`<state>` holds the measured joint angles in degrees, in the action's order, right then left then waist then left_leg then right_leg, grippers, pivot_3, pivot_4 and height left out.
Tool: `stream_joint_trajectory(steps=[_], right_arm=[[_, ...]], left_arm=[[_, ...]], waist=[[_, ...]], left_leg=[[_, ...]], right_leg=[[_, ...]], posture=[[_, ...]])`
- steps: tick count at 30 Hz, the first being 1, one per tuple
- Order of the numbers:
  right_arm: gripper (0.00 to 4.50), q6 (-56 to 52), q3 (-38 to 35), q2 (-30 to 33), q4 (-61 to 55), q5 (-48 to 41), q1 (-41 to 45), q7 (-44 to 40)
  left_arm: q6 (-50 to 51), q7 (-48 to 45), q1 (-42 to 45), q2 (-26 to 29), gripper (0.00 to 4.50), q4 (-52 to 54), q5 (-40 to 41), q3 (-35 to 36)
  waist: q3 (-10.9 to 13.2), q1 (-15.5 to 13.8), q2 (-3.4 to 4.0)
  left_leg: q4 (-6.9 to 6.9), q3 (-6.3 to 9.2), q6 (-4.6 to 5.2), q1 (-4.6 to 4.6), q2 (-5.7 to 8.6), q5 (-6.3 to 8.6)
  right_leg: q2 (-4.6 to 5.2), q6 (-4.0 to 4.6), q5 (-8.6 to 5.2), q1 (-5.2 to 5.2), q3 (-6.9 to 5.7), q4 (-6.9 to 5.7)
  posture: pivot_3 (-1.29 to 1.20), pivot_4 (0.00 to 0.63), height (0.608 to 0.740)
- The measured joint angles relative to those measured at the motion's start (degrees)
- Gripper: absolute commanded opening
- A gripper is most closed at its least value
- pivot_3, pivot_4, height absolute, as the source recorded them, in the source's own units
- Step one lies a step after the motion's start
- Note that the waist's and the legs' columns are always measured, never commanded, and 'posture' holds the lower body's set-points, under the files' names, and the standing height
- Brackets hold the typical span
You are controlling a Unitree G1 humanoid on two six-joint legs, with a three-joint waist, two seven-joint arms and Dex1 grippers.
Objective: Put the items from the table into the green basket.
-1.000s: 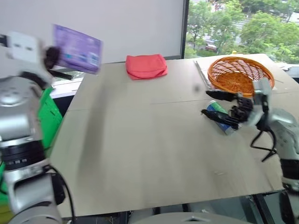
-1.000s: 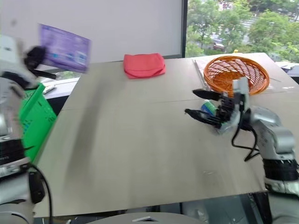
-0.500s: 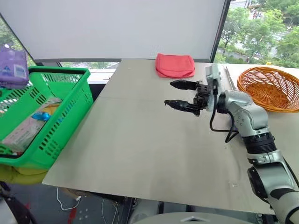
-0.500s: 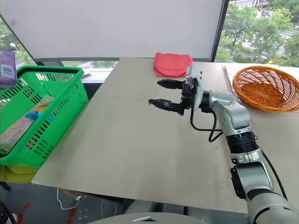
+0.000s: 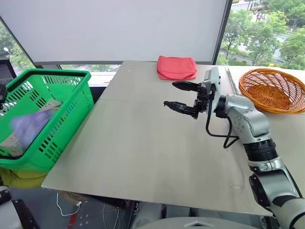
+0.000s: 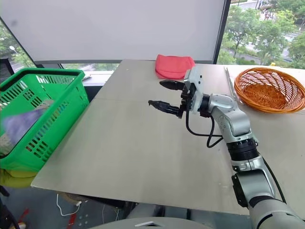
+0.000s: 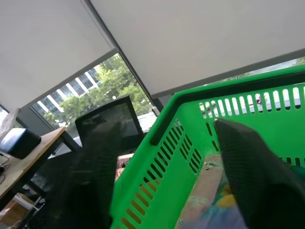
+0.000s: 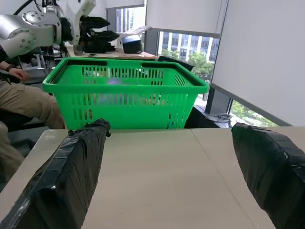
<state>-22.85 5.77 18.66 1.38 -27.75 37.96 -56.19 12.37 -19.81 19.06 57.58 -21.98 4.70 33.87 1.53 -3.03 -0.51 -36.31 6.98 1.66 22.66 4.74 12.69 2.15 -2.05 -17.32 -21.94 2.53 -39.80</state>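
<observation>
The green basket (image 5: 71,102) stands off the table's (image 5: 143,152) left edge. The pale-purple packet (image 5: 28,126) shows as a blur inside it, free of any grip, next to a colourful printed pack (image 5: 47,109). My left gripper (image 7: 164,125) hangs over the basket's rim, open, with nothing between its fingers. Over the middle of the table my right gripper (image 5: 169,94) points left toward the basket, open and empty, clear of the tabletop.
A folded red cloth (image 5: 176,67) lies at the table's far edge. A round orange wicker basket (image 5: 271,90) sits at the far right. Beyond the green basket a seated person (image 8: 21,102) and a dark office chair (image 7: 107,119) are in view.
The left gripper has opened and let go of the purple packet, which has dropped from beside the basket into it. The camera swung left early on; the right gripper has moved left, away from the wicker basket.
</observation>
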Motion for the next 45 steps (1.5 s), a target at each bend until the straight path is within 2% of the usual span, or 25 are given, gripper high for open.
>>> stream_joint_trajectory(steps=[5, 10, 14, 19, 20, 21, 24, 27, 31, 32, 34, 35, 38, 41, 45], right_arm=[[4.5, 0.0, -0.2, 1.2, -0.5, 0.0, -1.7, 0.5], [4.5, -0.1, -1.4, 2.0, -1.0, -0.1, -1.7, 0.6], [4.5, -0.4, -1.9, 2.9, -1.8, -0.2, -2.2, 1.2], [4.5, -1.5, -4.6, 7.1, -5.1, -0.5, -6.2, 2.5], [4.5, -1.5, -4.7, 7.4, -5.1, -0.5, -6.4, 2.7], [4.5, -1.6, -6.0, 9.2, -6.3, -0.4, -8.5, 3.1], [4.5, -2.1, -8.4, 11.8, -7.5, -0.4, -12.4, 4.5], [4.5, -2.2, -10.6, 14.8, -9.5, 0.2, -17.3, 5.7], [4.5, -3.5, -13.1, 17.2, -13.2, 0.9, -24.4, 8.8], [4.5, -3.9, -13.5, 17.6, -14.0, 1.0, -25.4, 9.4], [4.5, -6.4, -15.0, 18.8, -17.6, 1.4, -28.8, 12.3], [4.5, -7.7, -15.4, 19.1, -19.2, 1.6, -29.7, 13.9], [4.5, -11.9, -15.2, 19.0, -23.4, 2.2, -30.9, 18.3], [4.5, -16.7, -10.6, 19.0, -26.0, 6.2, -31.3, 23.7], [4.5, -24.4, -7.2, 18.2, -24.8, 9.4, -29.6, 29.1]], left_arm=[[-2.0, -0.5, 2.0, -2.3, 3.17, 1.4, 1.4, -1.6], [-1.1, -1.8, 2.5, -5.6, 3.17, 5.6, 1.9, -7.0], [1.6, -1.2, 6.0, -10.1, 3.17, 9.9, 2.3, -10.8], [4.3, -0.7, 15.4, -22.3, 3.17, 12.1, 3.0, -20.4], [4.5, -0.8, 15.7, -23.2, 3.17, 12.3, 3.0, -21.5], [5.2, -0.8, 17.6, -27.1, 3.17, 12.1, 2.8, -23.9], [5.6, -1.5, 20.0, -33.4, 3.17, 10.8, 2.8, -29.3], [3.5, -5.8, 21.2, -38.3, 3.17, 7.6, 3.1, -34.1], [-2.2, -16.2, 22.1, -44.0, 3.17, 0.6, 3.4, -41.3], [-3.2, -17.6, 22.6, -44.6, 3.17, -0.7, 3.4, -42.1], [-7.7, -23.1, 25.5, -45.6, 3.86, -6.7, 2.3, -45.3], [-9.9, -25.0, 27.1, -45.6, 4.39, -9.4, 1.1, -46.2], [-12.9, -27.2, 29.3, -45.5, 4.46, -13.1, 0.8, -46.3], [-12.9, -30.0, 29.1, -44.6, 4.46, -13.3, 1.8, -45.3], [-5.5, -36.8, 23.3, -36.3, 4.46, -2.1, 5.5, -43.8]], waist=[[0.0, 0.8, -0.01], [0.0, 1.3, -0.01], [0.0, 1.7, -0.04], [-0.1, 1.8, -0.08], [-0.1, 2.1, -0.09], [-0.1, 2.1, -0.1], [-0.1, 3.6, -0.11], [-0.1, 5.5, -0.1], [0.0, 8.2, -0.06], [0.0, 8.5, -0.04], [0.0, 10.1, -0.02], [0.0, 11.1, -0.01], [-0.1, 13.5, 0.04], [-0.1, 15.8, 0.05], [0.0, 18.7, 0.11]], left_leg=[[0.0, -0.05, 0.0, 0.0, 0.01, 0.0], [0.0, -0.04, 0.01, 0.0, 0.0, -0.01], [-0.02, -0.05, 0.01, 0.01, 0.01, -0.01], [-0.13, -0.01, 0.01, 0.01, 0.05, -0.01], [-0.14, -0.04, 0.02, 0.02, 0.06, -0.01], [-0.15, -0.03, 0.02, 0.07, 0.07, -0.02], [-0.15, -0.11, 0.02, 0.1, 0.05, -0.01], [-0.11, -0.13, 0.02, 0.11, 0.03, -0.01], [-0.15, -0.14, 0.04, 0.13, 0.01, -0.01], [-0.17, -0.12, 0.04, 0.16, 0.01, -0.01], [-0.24, -0.07, 0.05, 0.12, 0.0, -0.01], [-0.25, -0.07, 0.05, 0.09, 0.0, -0.01], [-0.28, 0.01, 0.06, 0.06, -0.02, -0.01], [-0.28, 0.07, 0.06, 0.09, -0.02, -0.01], [-0.24, 0.1, 0.07, 0.07, -0.03, -0.01]], right_leg=[[0.04, 0.0, 0.0, 0.0, 0.0, 0.0], [0.03, 0.01, 0.01, -0.02, -0.01, -0.02], [0.05, 0.0, 0.01, -0.01, -0.01, -0.01], [0.09, -0.02, 0.02, 0.14, -0.08, 0.03], [0.1, -0.03, 0.03, 0.17, -0.05, 0.04], [0.11, -0.03, 0.03, 0.19, -0.06, 0.07], [0.12, -0.03, 0.03, 0.15, -0.01, 0.07], [0.12, -0.03, 0.02, 0.17, -0.01, 0.1], [0.14, -0.04, 0.02, 0.19, -0.02, 0.11], [0.14, -0.05, 0.01, 0.2, -0.05, 0.11], [0.12, -0.07, 0.01, 0.26, -0.1, 0.07], [0.11, -0.09, 0.0, 0.29, -0.1, 0.06], [0.11, -0.13, -0.01, 0.36, -0.16, 0.06], [0.11, -0.14, -0.02, 0.36, -0.19, 0.08], [0.09, -0.12, -0.01, 0.31, -0.15, 0.04]], posture=[[0.06, 0.0, 0.74], [0.04, 0.0, 0.74], [0.02, 0.0, 0.74], [-0.04, 0.0, 0.74], [-0.05, 0.0, 0.74], [-0.07, 0.0, 0.74], [-0.12, 0.0, 0.74], [-0.15, 0.0, 0.74], [-0.23, 0.0, 0.74], [-0.25, 0.0, 0.74], [-0.27, 0.0, 0.74], [-0.28, 0.0, 0.74], [-0.3, 0.0, 0.74], [-0.3, 0.0, 0.74], [-0.27, 0.0, 0.74]])
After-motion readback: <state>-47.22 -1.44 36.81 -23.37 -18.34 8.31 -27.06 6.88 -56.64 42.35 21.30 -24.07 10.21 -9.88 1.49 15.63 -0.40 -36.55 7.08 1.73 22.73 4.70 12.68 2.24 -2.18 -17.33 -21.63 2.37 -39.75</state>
